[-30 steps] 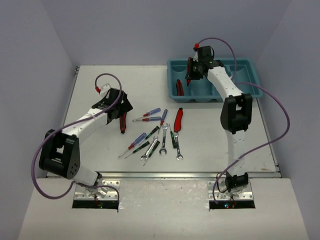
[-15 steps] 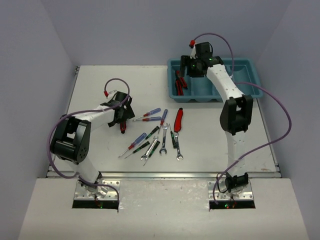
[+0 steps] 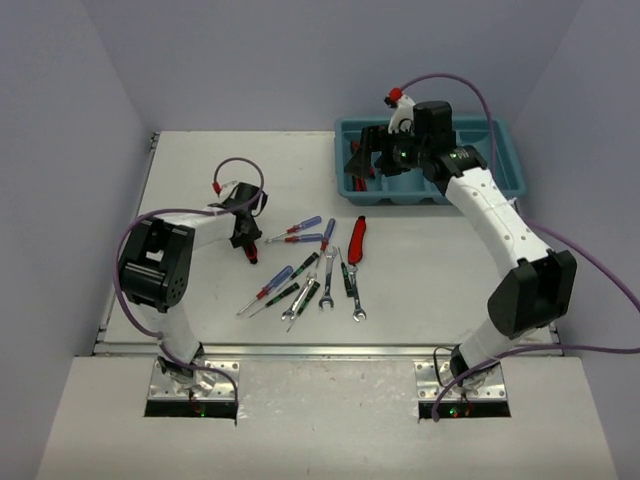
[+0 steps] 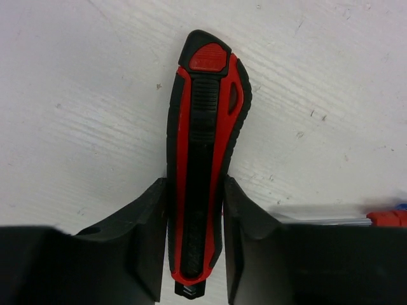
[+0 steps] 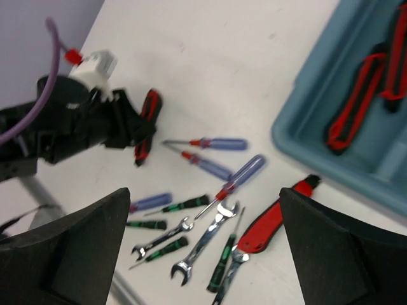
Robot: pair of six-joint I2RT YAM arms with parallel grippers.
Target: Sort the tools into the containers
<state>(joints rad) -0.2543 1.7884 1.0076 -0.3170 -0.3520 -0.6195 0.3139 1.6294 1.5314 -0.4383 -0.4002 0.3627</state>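
Note:
My left gripper (image 4: 195,190) is down on the table and shut on a red-and-black utility knife (image 4: 203,146), with a finger pressed on each side of its handle; from above it shows at the left gripper (image 3: 243,232). My right gripper (image 3: 370,160) hovers wide open and empty over the left end of the teal tray (image 3: 497,183). Two knives (image 5: 356,105) lie in the tray's left compartment. Another knife (image 3: 357,238), blue-handled screwdrivers (image 3: 300,226), green-and-black screwdrivers (image 5: 184,204) and silver wrenches (image 3: 327,282) lie loose mid-table.
The loose tools form a cluster between the two arms, just right of the left gripper. The tray (image 5: 318,143) stands at the table's back right. Purple walls enclose the table on three sides, and purple cables loop off both arms.
My left gripper has closed on the knife on the table. My right gripper has let a knife go into the tray's left compartment and opened wide, its arm swinging out to the right.

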